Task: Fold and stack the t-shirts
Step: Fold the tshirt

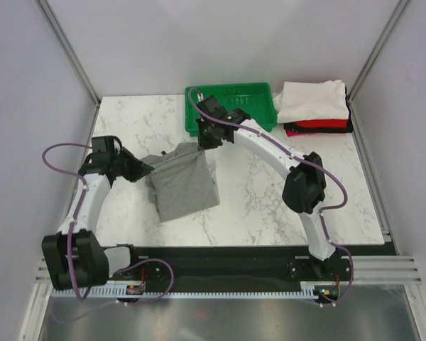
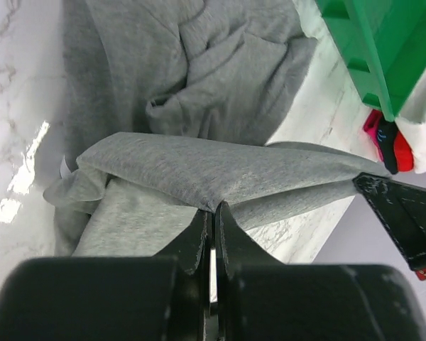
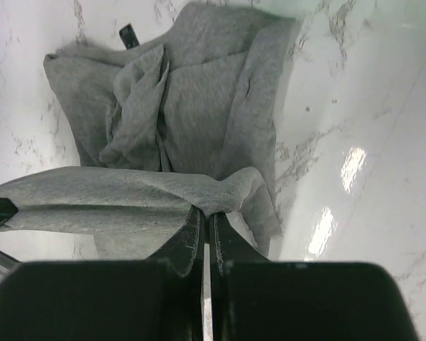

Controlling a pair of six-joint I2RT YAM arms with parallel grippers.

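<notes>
The marble worktop (image 1: 270,199) is closed in by pale walls on the left, far and right sides. A green tray (image 1: 231,87) sits at the far edge, and a folded white shirt (image 1: 312,99) over red (image 1: 319,123) and black (image 1: 319,131) ones fills the far right corner. Bare marble lies open to the right of the arms' work and along the near edge.

The grey t-shirt (image 1: 181,186) lies left of centre, near the tray. The left fingers (image 2: 193,240) are clamped on its left corner and the right fingers (image 3: 187,240) on its far right corner, just in front of the tray. Its upper edge stretches as a raised band between the two grips. Below that the cloth hangs nearly smooth and flat, with folds bunched on the worktop beyond the band. It is plain heather grey, and a small dark tag (image 3: 128,35) shows at one edge.
</notes>
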